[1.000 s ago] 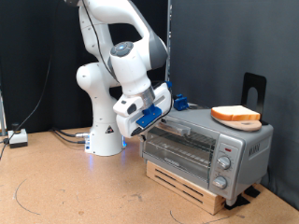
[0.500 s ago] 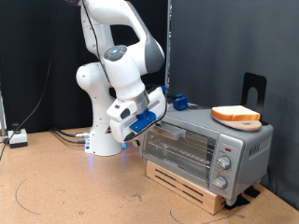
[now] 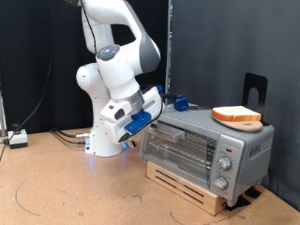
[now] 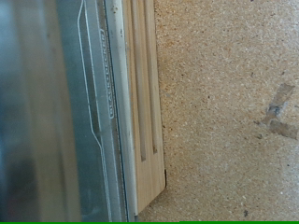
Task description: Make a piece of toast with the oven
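Silver oven (image 3: 208, 148) stands beside the end effector (image 3: 143, 127); its grip cannot be judged.

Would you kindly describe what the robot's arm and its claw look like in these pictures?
The arm is glossy white with rounded, bulbous segments and dark grey joint rings, rising from a white pedestal base. The claw is a white block with bright blue parts along its underside. Cables trail from the base across the brown table top. The wrist view shows none of the claw.

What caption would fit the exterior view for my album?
Robot hand at the oven door's left end; toast on a plate waits on top.
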Robot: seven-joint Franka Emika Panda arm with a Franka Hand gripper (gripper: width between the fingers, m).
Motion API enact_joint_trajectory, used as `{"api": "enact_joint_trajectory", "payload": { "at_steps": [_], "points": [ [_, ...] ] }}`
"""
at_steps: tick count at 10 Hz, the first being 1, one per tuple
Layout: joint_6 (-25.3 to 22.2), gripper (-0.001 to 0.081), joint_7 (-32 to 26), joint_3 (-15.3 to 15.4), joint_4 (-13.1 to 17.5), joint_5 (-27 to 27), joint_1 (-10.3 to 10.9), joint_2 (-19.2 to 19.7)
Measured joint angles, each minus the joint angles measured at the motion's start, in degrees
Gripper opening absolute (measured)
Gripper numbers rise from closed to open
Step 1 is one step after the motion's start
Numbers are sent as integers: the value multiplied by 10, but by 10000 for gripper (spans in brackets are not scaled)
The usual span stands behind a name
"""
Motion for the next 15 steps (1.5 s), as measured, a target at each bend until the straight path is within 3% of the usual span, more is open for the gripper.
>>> {"api": "enact_joint_trajectory", "payload": {
  "at_steps": [5,9,13,15],
  "points": [
    [6,809,2,-1,11,-19,-12,20],
    [38,809,6,-1,16,-22,-19,64],
    [44,809,-31,-1,22,19,-18,80],
    [82,809,-44,0,22,31,-18,80]
  ]
}}
